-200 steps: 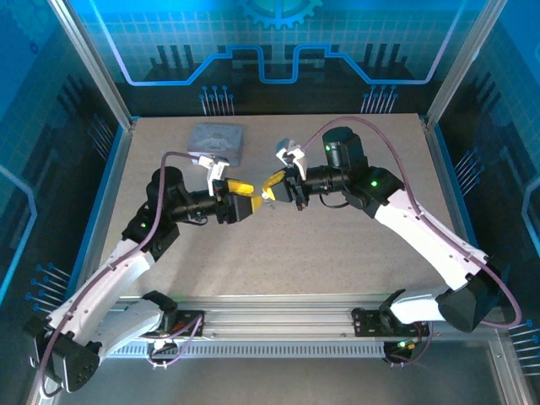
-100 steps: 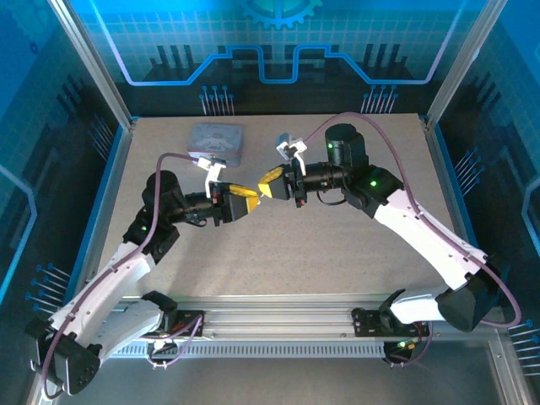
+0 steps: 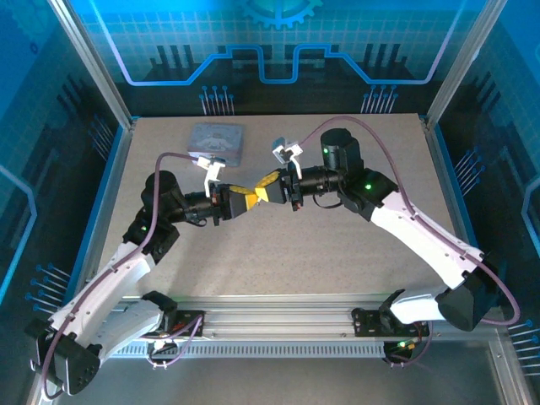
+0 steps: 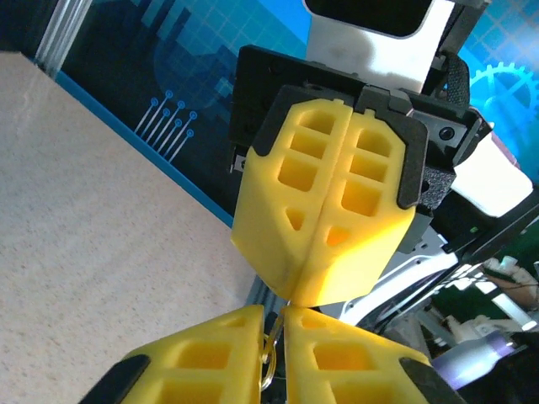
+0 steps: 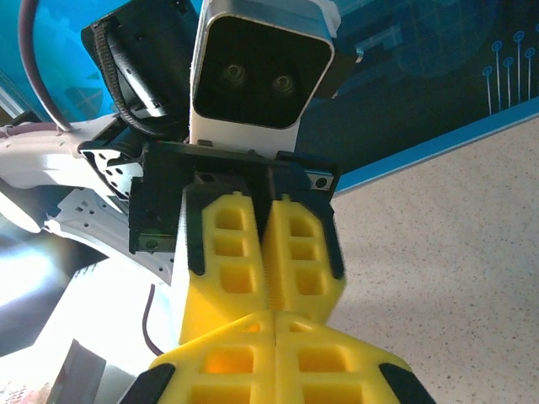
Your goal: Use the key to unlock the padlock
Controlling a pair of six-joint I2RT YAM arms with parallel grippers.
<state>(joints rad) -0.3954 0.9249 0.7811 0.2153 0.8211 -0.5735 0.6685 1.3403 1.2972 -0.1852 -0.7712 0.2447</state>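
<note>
Your right fingers pinch the key (image 4: 268, 360), with the left fingers closing tip-to-tip against them. The padlock (image 3: 217, 139) lies at the back, left of centre, on the worktop (image 3: 337, 245). Separate carelessly and that shallow pinch may drop it.

The padlock (image 3: 216, 141) is dull grey-blue, the key (image 4: 268, 358) thin glinting metal, the tabletop (image 3: 337, 245) speckled and matt, the pincer fingers (image 4: 320, 210) matt yellow plastic.

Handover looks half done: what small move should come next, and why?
Probably open the right yellow-fingered tool once the left one grips: the left yellow-fingered tool is closing tip to tip against it, with the thin metal key seemingly pinched in the right one.
</note>
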